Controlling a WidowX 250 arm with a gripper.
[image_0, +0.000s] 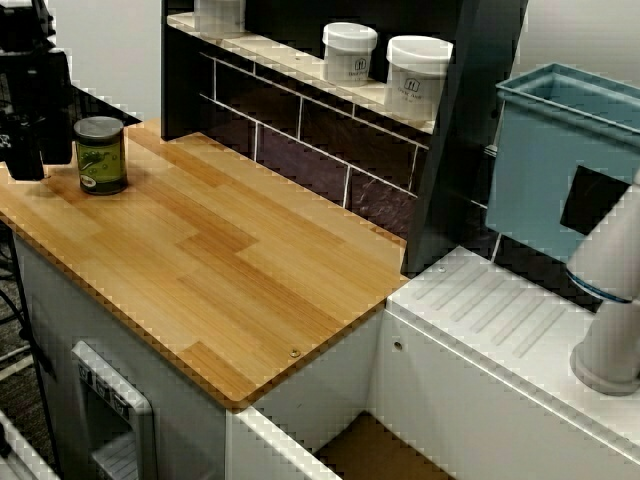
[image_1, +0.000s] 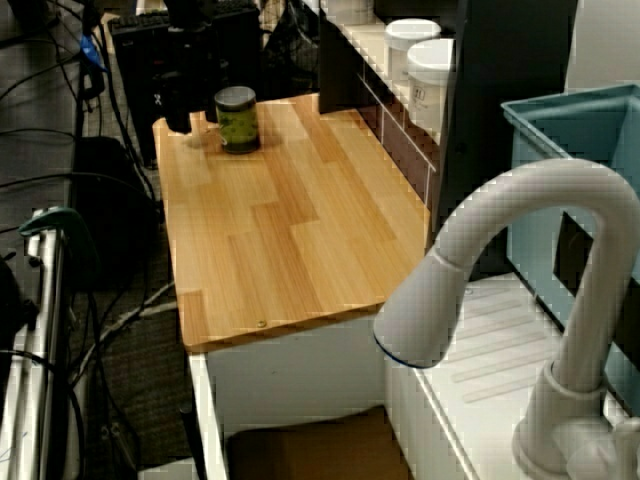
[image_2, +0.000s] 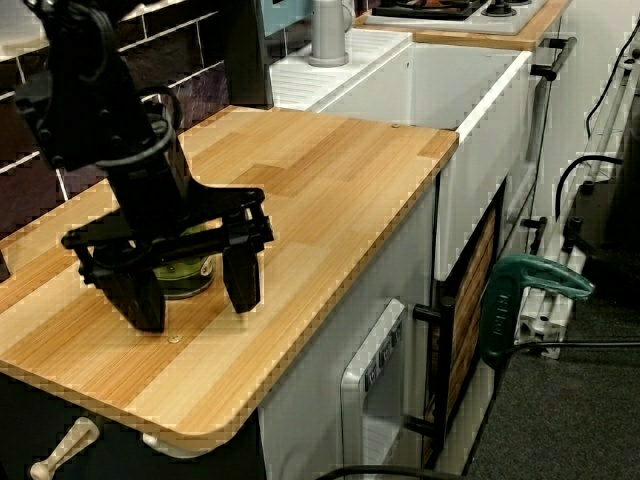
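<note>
One can stands upright near a bench corner, just beside the pincer, whose jaws stand wide and empty. We judge it rigid, smooth, moderately heavy; grip across the labelled wall, mid-height.

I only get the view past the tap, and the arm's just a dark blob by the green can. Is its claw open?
Observer: Yes. The view from the side shows the gripper open, with its fingers wide apart.
Operator: Is the can in between them?
Observer: No. In the view from above, the can stands upright beside the gripper, not inside it.
Operator: What's behind my camera?
Observer: A stove. It shows at the far end in the view from the side.
</note>
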